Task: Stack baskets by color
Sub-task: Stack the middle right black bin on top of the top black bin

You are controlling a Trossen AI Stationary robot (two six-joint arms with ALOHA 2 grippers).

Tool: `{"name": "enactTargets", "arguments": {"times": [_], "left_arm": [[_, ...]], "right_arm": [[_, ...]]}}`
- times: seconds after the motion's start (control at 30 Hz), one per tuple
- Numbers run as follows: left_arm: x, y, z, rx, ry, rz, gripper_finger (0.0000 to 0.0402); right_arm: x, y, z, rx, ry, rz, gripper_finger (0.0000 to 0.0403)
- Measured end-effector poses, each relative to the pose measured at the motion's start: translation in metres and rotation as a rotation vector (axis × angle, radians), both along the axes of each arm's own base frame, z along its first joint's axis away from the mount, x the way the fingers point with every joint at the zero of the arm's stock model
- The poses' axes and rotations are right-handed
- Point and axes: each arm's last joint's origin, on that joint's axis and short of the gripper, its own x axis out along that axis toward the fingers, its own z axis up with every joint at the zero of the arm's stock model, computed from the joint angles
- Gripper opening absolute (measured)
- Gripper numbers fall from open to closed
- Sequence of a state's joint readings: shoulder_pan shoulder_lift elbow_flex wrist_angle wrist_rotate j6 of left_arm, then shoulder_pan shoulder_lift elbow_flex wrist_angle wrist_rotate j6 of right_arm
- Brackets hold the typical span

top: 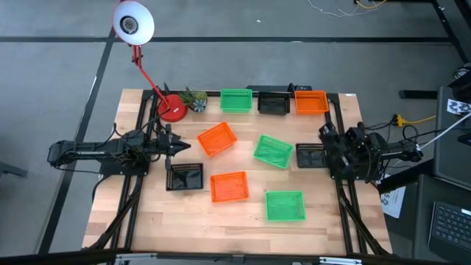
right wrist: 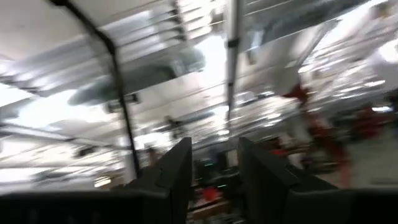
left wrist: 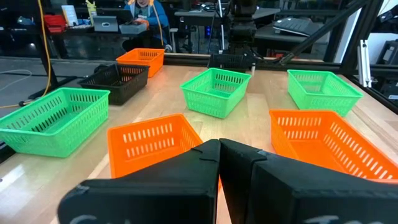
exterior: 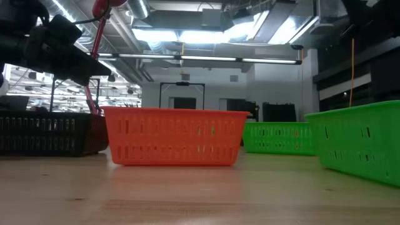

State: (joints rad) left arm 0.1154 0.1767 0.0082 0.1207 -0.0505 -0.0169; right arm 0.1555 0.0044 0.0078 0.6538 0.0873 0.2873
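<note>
Pressing together with nothing between them, the jaws of the left gripper [top: 185, 148] sit at the left middle of the frame in the high view, pointing at a tilted orange basket [top: 217, 139] just beside them. The jaws of the right gripper [top: 324, 146] at the right middle stand apart, and nothing shows between them in the wrist view, which looks up at the ceiling. Just beside that gripper is a black basket [top: 310, 155]. Another black basket [top: 185, 177] lies below the left gripper. A second orange basket [top: 229, 186] sits low in the middle, a tilted green basket [top: 273, 151] lies in the centre, and another green basket [top: 285, 205] is at the lower right. Along the top edge of the wooden surface [top: 147, 221] stand a green basket [top: 235, 100], a black basket [top: 273, 103] and an orange basket [top: 310, 101] in a row. No basket is stacked yet.
</note>
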Motion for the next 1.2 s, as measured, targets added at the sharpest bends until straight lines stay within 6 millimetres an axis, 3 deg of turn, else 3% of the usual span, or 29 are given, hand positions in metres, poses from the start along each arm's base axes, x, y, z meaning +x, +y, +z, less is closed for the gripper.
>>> {"name": "enactTargets", "arguments": {"times": [0.13,0.23,0.3,0.4,0.57,0.67,0.77,0.87,1.0,1.2], "left_arm": [[0.000,0.000,0.000,-0.019,-0.008,0.000,0.0000],[0.000,-0.001,0.004,-0.172,-0.065,-0.011,0.0000],[0.000,0.000,0.007,-0.283,-0.123,-0.005,0.0000],[0.000,0.000,0.012,-0.296,-0.171,0.007,0.0000],[-0.001,0.002,0.013,-0.295,-0.196,0.056,0.0000],[-0.001,0.003,0.013,-0.294,-0.201,0.088,0.0000],[-0.001,0.003,0.013,-0.293,-0.206,0.116,0.0000],[-0.001,0.004,0.013,-0.293,-0.209,0.139,0.0000],[-0.001,0.004,0.013,-0.293,-0.208,0.143,0.0000],[-0.001,0.004,0.013,-0.292,-0.207,0.143,0.0000]], "right_arm": [[-0.001,0.005,0.002,-0.038,-0.026,0.179,0.0128],[-0.004,0.006,0.009,-0.050,-0.061,0.234,0.0128],[-0.009,0.007,0.028,-0.091,-0.102,0.276,0.0128],[-0.017,0.009,0.066,-0.209,-0.112,0.333,0.0128],[-0.012,0.006,0.120,-0.247,0.247,0.198,0.0128],[0.006,0.002,0.131,-0.164,0.598,0.027,0.0128],[0.027,0.003,0.131,-0.093,0.929,-0.048,0.0128],[0.046,0.007,0.123,-0.035,1.223,-0.014,0.0128],[0.069,0.013,0.099,0.025,1.560,0.060,0.0128],[0.094,0.021,0.053,0.084,1.900,0.123,0.0128]]}}
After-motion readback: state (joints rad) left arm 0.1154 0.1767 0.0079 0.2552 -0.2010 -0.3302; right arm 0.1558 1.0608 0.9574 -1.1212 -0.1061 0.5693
